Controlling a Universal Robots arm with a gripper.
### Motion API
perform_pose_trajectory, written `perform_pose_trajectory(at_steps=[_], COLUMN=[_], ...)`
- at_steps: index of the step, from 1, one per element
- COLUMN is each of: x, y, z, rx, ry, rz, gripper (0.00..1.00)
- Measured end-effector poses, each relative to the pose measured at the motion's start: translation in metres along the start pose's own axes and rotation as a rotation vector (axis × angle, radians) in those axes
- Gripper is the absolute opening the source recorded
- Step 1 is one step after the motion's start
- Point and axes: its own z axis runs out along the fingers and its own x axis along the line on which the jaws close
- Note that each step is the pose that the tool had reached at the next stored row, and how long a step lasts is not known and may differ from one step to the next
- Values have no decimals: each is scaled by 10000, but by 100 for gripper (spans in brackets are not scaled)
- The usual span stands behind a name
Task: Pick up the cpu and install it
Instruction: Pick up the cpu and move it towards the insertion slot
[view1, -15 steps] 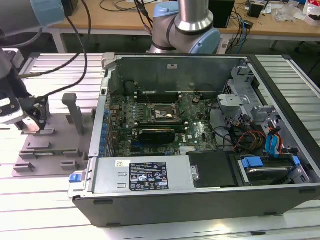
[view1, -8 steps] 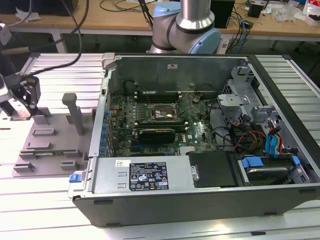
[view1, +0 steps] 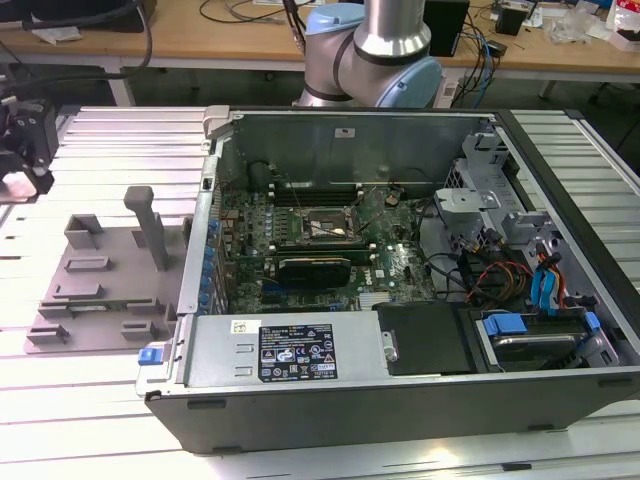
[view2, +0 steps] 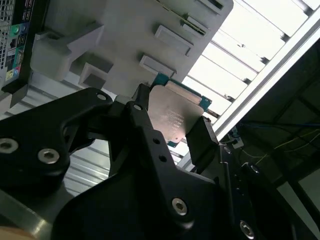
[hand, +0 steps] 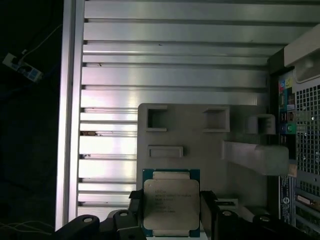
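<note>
Centre and right of the exterior view: the open computer case (view1: 300, 425) lies on the slatted surface (view1: 90, 420), with the socket (view1: 322, 228) inside, mid-frame. The tray (view1: 100, 275) lies just beside the case, at left. The arm base (view1: 375, 60) stands behind the case, top centre. The gripper (view1: 20, 175) is at the far left edge. In the first wrist view, the cpu (hand: 171, 200) sits between the jaws, the tray beyond it.

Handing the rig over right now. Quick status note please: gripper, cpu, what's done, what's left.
Gripper: shut on the cpu, with fingers on two opposite edges, in both wrist views.
cpu: held by the gripper, to the exterior view's left of the open computer case.
Done: cpu gripped and apparently off the tray.
Left: install it. The cpu is not yet in the motherboard socket inside the case.
</note>
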Motion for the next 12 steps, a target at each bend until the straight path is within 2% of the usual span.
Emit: perform_pose_trajectory(at_steps=[4,6,12], x=[0,0,1], y=[3,6,10], z=[-62,-117,-192], rx=[0,0,1], ry=[-1,0,0], rz=[0,0,0], gripper=[55,55,55])
